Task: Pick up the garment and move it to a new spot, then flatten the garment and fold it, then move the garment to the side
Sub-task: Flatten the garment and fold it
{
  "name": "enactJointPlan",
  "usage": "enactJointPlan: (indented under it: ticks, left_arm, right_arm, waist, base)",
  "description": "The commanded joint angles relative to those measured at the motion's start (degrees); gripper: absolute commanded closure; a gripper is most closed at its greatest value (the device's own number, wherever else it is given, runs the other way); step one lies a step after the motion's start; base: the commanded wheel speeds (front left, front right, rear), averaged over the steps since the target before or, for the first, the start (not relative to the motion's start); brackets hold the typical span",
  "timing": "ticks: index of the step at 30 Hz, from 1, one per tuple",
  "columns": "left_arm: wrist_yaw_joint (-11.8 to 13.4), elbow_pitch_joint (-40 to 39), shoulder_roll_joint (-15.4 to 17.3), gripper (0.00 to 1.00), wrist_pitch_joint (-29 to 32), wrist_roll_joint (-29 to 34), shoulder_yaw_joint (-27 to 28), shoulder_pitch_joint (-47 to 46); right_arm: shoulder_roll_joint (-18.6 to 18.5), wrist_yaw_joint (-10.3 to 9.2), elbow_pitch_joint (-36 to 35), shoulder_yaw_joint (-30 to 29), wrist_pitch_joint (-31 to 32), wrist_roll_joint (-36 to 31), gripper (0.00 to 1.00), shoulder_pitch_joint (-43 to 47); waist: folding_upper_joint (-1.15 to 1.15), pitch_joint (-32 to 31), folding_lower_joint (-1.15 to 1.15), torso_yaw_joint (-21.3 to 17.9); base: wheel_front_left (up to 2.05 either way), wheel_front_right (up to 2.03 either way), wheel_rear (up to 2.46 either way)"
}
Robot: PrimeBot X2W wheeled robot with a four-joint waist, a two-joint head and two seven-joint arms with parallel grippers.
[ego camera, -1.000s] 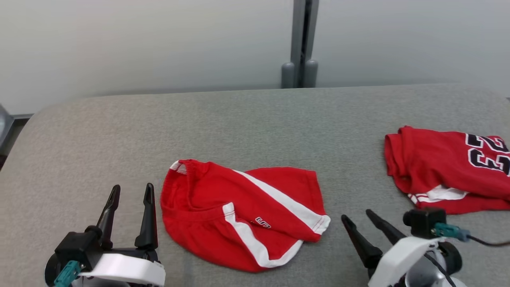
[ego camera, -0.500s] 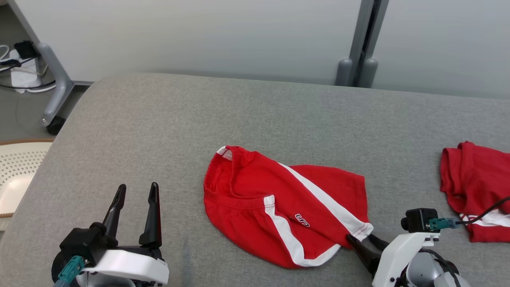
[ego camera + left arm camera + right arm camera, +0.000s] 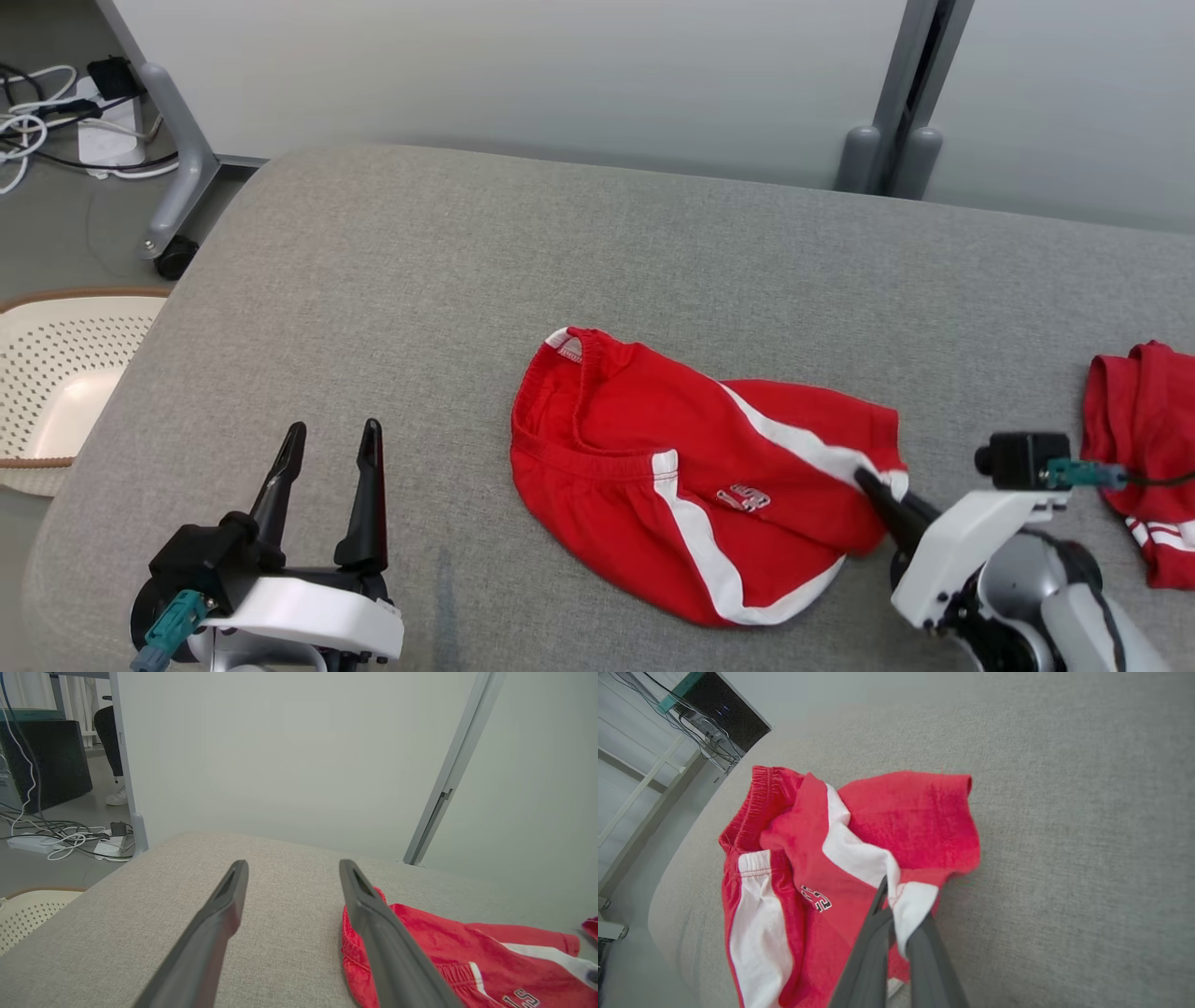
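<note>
Grey woven surface (image 3: 373,280) — crumpled red shorts (image 3: 635,439), white-striped

A grey fabric-covered tabletop (image 3: 392,261) is stretching across the workroom, its rounded corner curving toward the bare grey floor (image 3: 84,233). Pale partition panels (image 3: 523,75) are standing just behind it, with a grey metal post (image 3: 910,84) rising between them. At the left, a slanted frame leg (image 3: 177,159) is resting on a black caster (image 3: 175,259), white cables (image 3: 23,140) are trailing beside a power strip (image 3: 103,140), and a cream perforated basket (image 3: 56,383) is sitting beside the table. Soft, even light is falling throughout.
</note>
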Motion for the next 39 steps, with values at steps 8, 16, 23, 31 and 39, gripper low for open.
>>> enactJointPlan:
  ticks: [8,16,23,31,39]
  left_arm:
    - [-1.3,0.6,-1.1,0.00,-0.4,-0.2,-1.1,-3.1]
    - [-3.1,2.2,-3.6,0.00,-0.8,0.3,-2.6,-7.1]
    - [-4.3,4.8,-5.4,0.00,-1.1,0.9,-2.7,-9.0]
    - [-4.7,6.1,-4.9,0.00,-1.2,1.9,-1.6,-7.5]
    - [-3.6,5.0,-2.9,0.00,-1.0,2.1,-0.3,-4.8]
  right_arm:
    - [-4.7,0.01,-4.4,-0.6,3.5,-0.6,1.00,-12.5]
    - [-10.0,0.01,2.3,1.2,2.2,1.4,1.00,-27.2]
    - [-12.3,0.00,12.4,7.7,-7.8,4.5,0.00,-35.9]
    - [-12.4,0.01,16.7,15.6,-16.0,10.4,0.00,-33.4]
    - [-14.6,0.01,10.9,18.2,-24.0,14.7,0.00,-23.3]
  waist:
    - [0.00,4.7,0.00,3.0]
    - [0.00,10.3,0.00,7.8]
    - [0.00,10.8,0.00,9.0]
    - [0.00,6.2,0.00,5.3]
    - [0.00,0.2,0.00,-1.6]
  base:
    - [0.00,0.00,0.00]
    - [0.00,0.00,0.00]
    - [0.00,0.00,0.00]
    - [0.00,0.00,0.00]
    - [0.00,0.00,0.00]
